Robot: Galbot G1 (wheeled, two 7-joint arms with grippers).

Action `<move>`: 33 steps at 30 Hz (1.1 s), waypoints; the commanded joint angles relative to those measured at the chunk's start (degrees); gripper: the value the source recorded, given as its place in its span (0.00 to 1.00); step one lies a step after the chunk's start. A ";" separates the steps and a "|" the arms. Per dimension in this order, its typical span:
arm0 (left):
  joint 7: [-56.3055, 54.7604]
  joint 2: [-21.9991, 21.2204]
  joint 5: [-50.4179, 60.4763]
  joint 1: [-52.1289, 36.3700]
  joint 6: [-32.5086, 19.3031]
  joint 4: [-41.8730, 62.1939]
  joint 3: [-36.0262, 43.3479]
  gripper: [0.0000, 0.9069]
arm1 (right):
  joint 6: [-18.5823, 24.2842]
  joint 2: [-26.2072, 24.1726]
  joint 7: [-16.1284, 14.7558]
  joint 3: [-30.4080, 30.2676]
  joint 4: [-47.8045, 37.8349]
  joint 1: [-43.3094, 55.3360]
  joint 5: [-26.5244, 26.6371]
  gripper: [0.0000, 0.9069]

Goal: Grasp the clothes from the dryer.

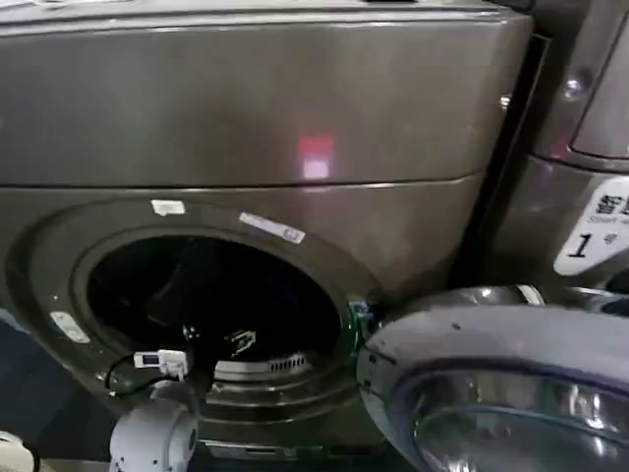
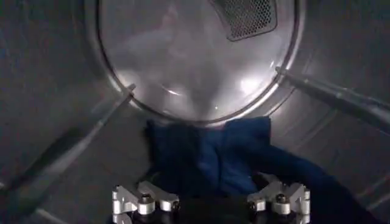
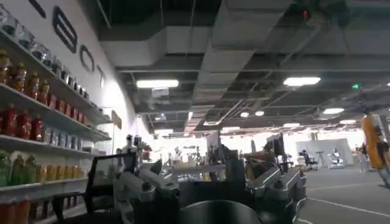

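Note:
The dryer (image 1: 246,108) is a bronze-grey front-loader with a pink-red panel light (image 1: 315,157), and its round porthole (image 1: 211,300) stands open. My left arm (image 1: 152,433) reaches up from below into the dark drum. Inside, the clothes (image 2: 213,152) are a dark blue bundle lying on the drum floor against the shiny back wall. My left gripper (image 2: 210,189) is open, its fingers (image 2: 146,198) spread wide to either side of the near edge of the blue cloth. My right gripper (image 3: 207,176) is open and holds nothing, pointing out into the room away from the dryer.
The dryer's round glass door (image 1: 511,383) hangs open at the lower right, close to the porthole rim. A neighbouring machine (image 1: 580,108) stands to the right, with a white "1" label (image 1: 590,241). Raised drum paddles (image 2: 341,97) flank the clothes. Shelves of bottles (image 3: 36,122) line the room.

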 commanded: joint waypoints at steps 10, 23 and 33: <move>1.03 -2.32 2.02 -19.59 2.56 25.70 0.43 1.00 | 0.47 0.05 0.02 0.00 -0.52 0.04 -0.10 1.00; 17.92 -3.26 25.87 -26.31 -6.78 39.20 -1.15 1.00 | 0.59 0.60 0.01 -0.45 -0.05 0.09 -0.11 1.00; 47.12 -2.11 70.26 -28.17 -33.86 39.16 -2.09 1.00 | 1.01 1.41 -0.07 -1.79 0.78 0.26 -0.35 1.00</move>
